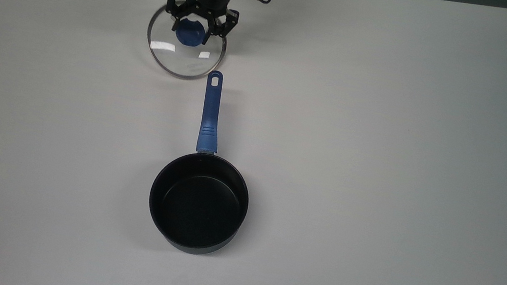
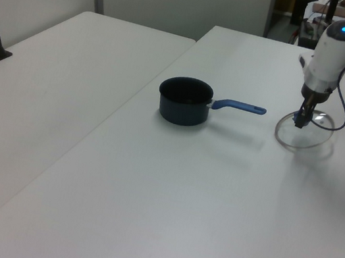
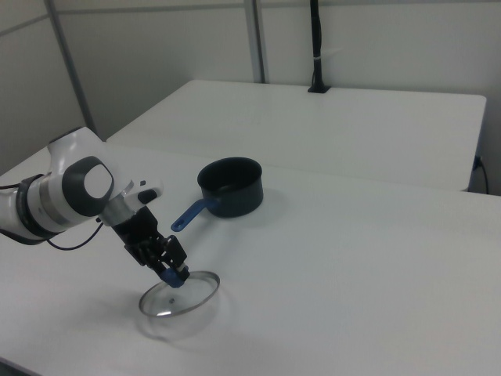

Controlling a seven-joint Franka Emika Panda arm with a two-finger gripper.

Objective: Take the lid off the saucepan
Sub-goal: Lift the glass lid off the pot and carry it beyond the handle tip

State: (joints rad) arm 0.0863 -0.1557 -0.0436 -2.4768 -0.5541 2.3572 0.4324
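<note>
— Where's the lid (image 1: 185, 50)?
— Off the saucepan (image 1: 198, 201), up at twelve o'clock from it in the top view, just past the tip of the blue handle (image 1: 211, 112). Rim almost touching that tip. Low over the white table (image 1: 385, 132) or resting on it; can't tell which.

— And the gripper (image 1: 192, 30)?
— Clamped on the lid's blue knob (image 1: 190, 34), fingers on either side, tilted in the right view (image 3: 174, 274).

— The saucepan itself?
— Upright near the table's middle, dark inside showing, handle pointing to twelve in the top view and toward three in the left view (image 2: 184, 100).

— Anything else?
— Second white table (image 2: 45, 93) alongside at nine o'clock in the left view.
</note>
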